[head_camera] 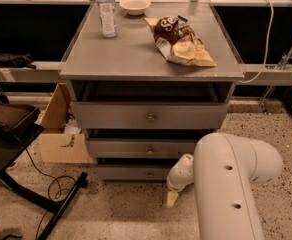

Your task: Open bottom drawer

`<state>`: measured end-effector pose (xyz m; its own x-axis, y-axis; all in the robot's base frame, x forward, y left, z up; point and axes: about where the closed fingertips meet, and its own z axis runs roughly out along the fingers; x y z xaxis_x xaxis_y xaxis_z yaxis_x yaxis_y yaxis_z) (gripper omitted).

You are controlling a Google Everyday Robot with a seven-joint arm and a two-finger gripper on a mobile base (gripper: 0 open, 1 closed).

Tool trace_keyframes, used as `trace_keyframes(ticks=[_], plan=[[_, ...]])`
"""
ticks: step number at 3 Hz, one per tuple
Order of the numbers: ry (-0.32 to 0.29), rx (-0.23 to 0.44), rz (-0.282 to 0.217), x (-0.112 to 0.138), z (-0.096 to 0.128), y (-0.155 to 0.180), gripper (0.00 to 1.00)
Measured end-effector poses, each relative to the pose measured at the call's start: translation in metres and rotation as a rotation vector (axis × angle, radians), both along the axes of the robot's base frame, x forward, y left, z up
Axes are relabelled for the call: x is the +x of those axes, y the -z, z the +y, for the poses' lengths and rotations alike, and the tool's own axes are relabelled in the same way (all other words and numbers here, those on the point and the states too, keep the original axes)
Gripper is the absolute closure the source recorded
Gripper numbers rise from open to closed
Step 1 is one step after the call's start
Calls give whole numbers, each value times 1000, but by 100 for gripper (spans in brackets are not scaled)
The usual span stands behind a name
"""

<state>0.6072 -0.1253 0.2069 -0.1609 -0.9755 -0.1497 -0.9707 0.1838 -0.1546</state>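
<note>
The gripper (172,198) hangs low near the floor (111,214) — spread or pressed together, I cannot tell — probably to reach the knob (149,174) of the bottom drawer (128,172), just up-left, not yet pulled out.

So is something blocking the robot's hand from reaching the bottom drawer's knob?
Nothing visible does. The gripper hangs low near the floor, in front of the bottom drawer and right of its knob, with only open space between. The cardboard box sits off to the left.
</note>
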Motion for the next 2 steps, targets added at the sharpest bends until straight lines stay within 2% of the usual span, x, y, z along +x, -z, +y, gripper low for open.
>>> trace_keyframes(ticks=[2], plan=[[-100,-42,-95,28,-7,30,0]])
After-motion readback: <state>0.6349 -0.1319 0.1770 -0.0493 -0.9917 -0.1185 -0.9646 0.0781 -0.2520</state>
